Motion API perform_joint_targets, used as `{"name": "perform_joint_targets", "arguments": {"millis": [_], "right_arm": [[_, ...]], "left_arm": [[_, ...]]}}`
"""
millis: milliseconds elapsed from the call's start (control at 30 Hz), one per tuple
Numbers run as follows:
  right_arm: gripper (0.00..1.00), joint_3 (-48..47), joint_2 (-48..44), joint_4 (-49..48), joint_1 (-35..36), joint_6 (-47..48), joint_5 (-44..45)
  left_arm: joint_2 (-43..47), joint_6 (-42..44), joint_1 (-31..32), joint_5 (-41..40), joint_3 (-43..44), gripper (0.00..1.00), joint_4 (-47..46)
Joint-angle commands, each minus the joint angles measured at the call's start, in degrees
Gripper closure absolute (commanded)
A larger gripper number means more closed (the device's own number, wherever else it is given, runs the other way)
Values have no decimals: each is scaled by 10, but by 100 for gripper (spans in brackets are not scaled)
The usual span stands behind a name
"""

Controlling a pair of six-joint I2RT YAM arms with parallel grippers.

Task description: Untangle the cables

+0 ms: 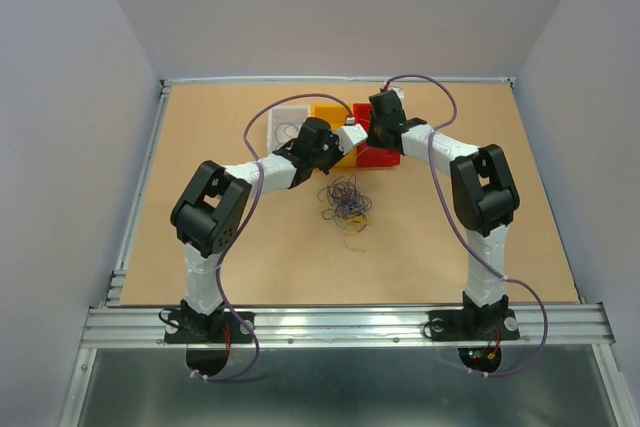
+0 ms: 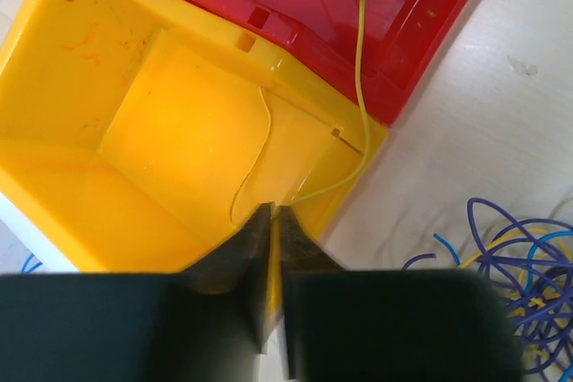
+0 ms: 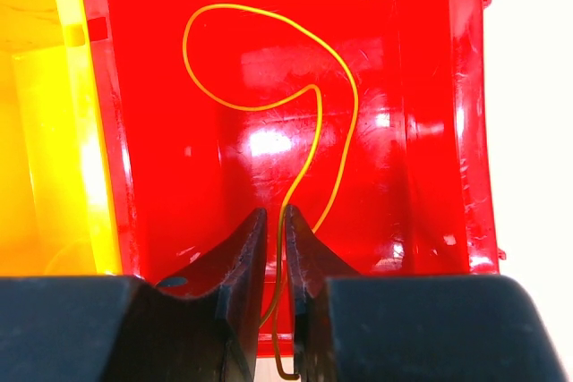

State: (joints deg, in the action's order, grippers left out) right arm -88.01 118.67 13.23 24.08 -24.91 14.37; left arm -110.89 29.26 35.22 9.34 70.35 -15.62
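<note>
At the far middle of the surface (image 1: pixel 300 257), three bins sat in a row, side by side: white bin (image 1: pixel 283 115) on the left, yellow bin (image 1: pixel 328 115) in the middle, red bin (image 1: pixel 385 155) on the right. Both arms reached in over the bins.

Right tool (image 3: pixel 276 221): hung over the red bin, pointing down into it. Fingers were drawn almost together, pinching a yellow cable (image 3: pixel 269 105) that ran straight up through the narrow gap between them. Beyond the tips the cable rose, swung round in one wide open loop over the red floor and curved back down beside itself. A short tail of it poked out behind the fingers.

Left tool (image 2: pixel 273 214): sat over the near wall of the yellow bin, close to the corner shared with the red bin. Fingers were pressed together with only a slit between. From the left wrist view the yellow cable dropped from the right tool, crossed the red bin's rim, bent along the yellow bin's wall and ended right at these tips, so it appeared nipped there.

A second thin yellow strand (image 2: pixel 262 136) lay inside the yellow bin, curving across its floor.

Tangle of cables (image 1: pixel 345 199): lay on the bare surface nearer the arm bases than the bins, apart from them. Blue, dark purple and yellow-orange loops were heaped together, unsorted.

A dark loop showed inside the white bin.
</note>
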Motion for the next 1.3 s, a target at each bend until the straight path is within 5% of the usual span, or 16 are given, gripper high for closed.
{"name": "perform_joint_targets", "arguments": {"millis": [0,67,167,833,933,1100,1267], "right_arm": [[80,8,-5,-22,3,-4,6],[80,8,-5,-22,3,-4,9],[80,9,-5,-22,3,-4,13],[82,14,-12,-21,-6,-16,-7],[82,15,-14,-22,-10,-19,-14],[82,18,-13,-22,-14,-23,-25],[82,17,-12,-22,-16,-24,-33]], "left_arm": [[26,6,2,0,11,63,-14],[37,12,2,-1,3,42,-16],[51,26,2,7,-6,31,-17],[19,71,16,-19,7,29,-1],[13,76,23,-27,8,39,1],[11,72,25,-33,11,96,3],[16,62,24,-35,13,100,1]]}}
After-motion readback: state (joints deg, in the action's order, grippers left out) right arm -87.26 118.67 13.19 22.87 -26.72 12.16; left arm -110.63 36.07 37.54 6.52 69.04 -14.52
